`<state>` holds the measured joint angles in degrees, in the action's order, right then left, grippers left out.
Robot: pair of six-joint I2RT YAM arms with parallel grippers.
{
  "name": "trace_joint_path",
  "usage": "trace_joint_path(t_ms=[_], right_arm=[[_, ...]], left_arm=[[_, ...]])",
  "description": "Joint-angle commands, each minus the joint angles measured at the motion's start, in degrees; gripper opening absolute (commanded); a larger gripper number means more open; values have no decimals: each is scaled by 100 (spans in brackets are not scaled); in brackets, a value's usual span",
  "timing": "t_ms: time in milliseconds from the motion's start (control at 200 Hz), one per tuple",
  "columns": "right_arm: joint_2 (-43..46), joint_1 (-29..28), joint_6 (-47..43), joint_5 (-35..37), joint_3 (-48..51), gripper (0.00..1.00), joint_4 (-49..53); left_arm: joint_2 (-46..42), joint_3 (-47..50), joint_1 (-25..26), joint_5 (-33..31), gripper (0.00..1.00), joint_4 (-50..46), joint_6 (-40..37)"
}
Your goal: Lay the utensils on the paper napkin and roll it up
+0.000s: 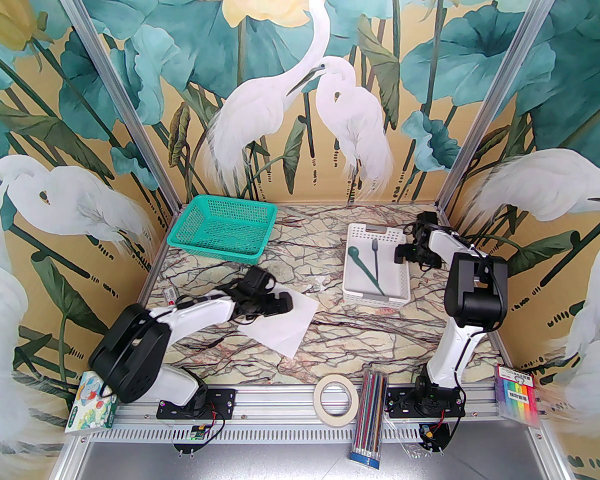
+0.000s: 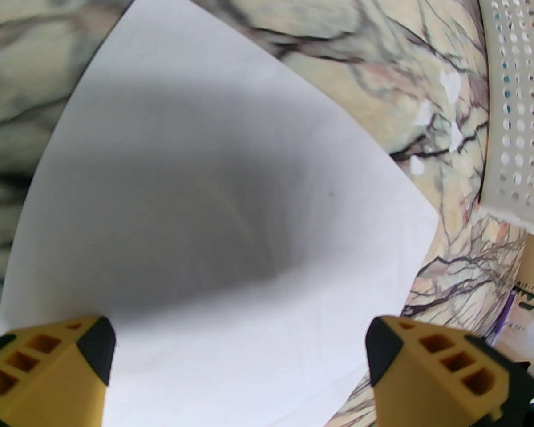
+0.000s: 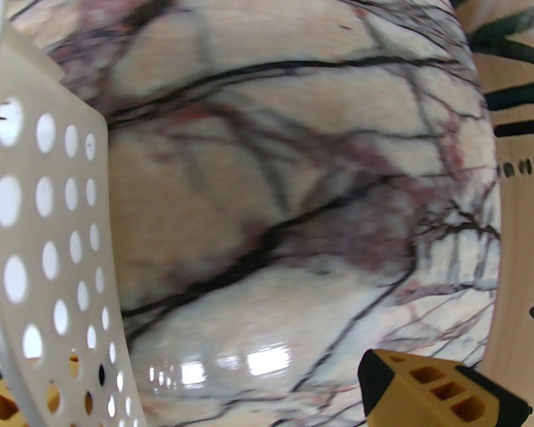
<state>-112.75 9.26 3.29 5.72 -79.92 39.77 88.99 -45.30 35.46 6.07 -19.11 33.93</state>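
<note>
The paper napkin (image 1: 287, 325) lies flat on the marble table, left of centre, and spreads wide in the left wrist view (image 2: 204, 194). My left gripper (image 1: 272, 304) hovers over its left part, open, nothing between the yellow fingers (image 2: 49, 367). The dark green spoon (image 1: 365, 265) and fork (image 1: 375, 260) lie side by side inside the white perforated basket (image 1: 377, 295). My right gripper (image 1: 405, 253) is open at the basket's right wall (image 3: 49, 238), which stands between its fingers (image 3: 427, 394).
A teal basket (image 1: 220, 228) stands at the back left. Along the near edge lie a tape roll (image 1: 336, 398), a bundle of coloured pencils (image 1: 371, 418), a picture box (image 1: 92, 410) and a marker pack (image 1: 520, 393). Small paper scraps (image 1: 320, 283) lie between napkin and white basket.
</note>
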Motion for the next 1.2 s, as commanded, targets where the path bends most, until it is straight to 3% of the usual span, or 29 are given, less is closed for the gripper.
trace_joint_path(t_ms=[0,175,540,915,1195], right_arm=[[-142,148,-65,335,-212,99,140],[-304,239,-222,633,-318,99,129],[-378,489,-232,712,-351,99,129],[222,489,-35,-281,-287,99,20],[1191,482,270,-1003,-85,99,-53]], left_arm=[[541,-553,360,-338,99,-356,-434],[1359,-1514,752,-461,100,-616,-857],[2225,-2557,823,-262,99,-544,-1005],[1804,-3079,821,21,100,-621,-1173],[949,-3200,614,-396,99,-1031,-926]])
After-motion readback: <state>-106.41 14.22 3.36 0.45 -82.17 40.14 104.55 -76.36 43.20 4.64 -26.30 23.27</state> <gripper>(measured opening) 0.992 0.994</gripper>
